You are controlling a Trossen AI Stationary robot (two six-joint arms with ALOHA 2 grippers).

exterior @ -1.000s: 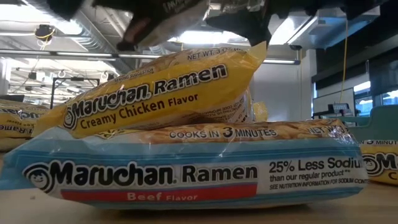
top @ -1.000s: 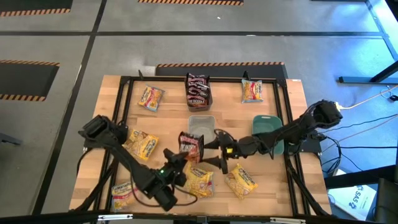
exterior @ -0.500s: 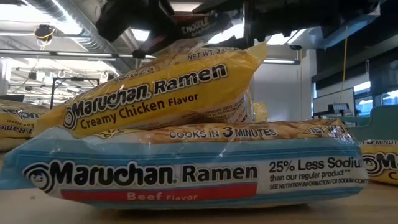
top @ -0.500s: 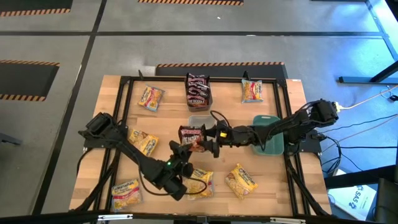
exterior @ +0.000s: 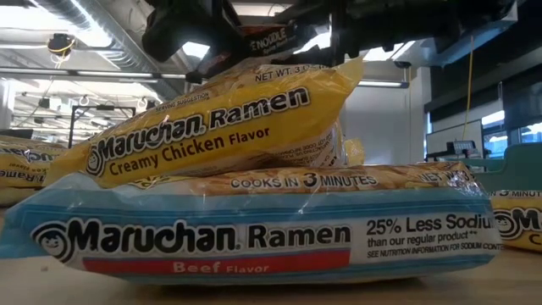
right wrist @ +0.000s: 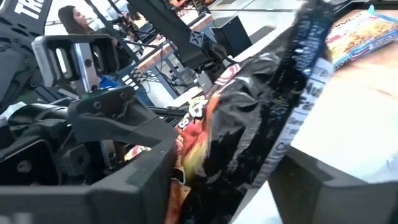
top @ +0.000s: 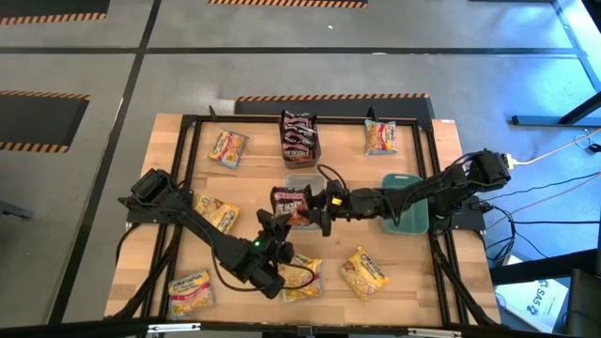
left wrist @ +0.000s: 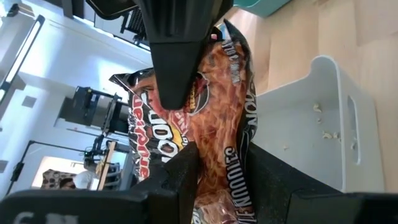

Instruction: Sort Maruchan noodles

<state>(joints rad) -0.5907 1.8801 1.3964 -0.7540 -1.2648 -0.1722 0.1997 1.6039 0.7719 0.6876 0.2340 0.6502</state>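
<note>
Left gripper clamping dark brown-red noodle packet, crinkled, upright

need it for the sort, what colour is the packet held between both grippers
Dark brown-red packet with black edges; left wrist view shows it best.

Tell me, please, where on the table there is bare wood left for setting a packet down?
Bare wood lies along the far edge between the yellow packet and the dark grey bin, and between that bin and the far-right packet. The middle is crowded: both grippers meet on the dark packet beside the clear bin and the teal bin.
</note>
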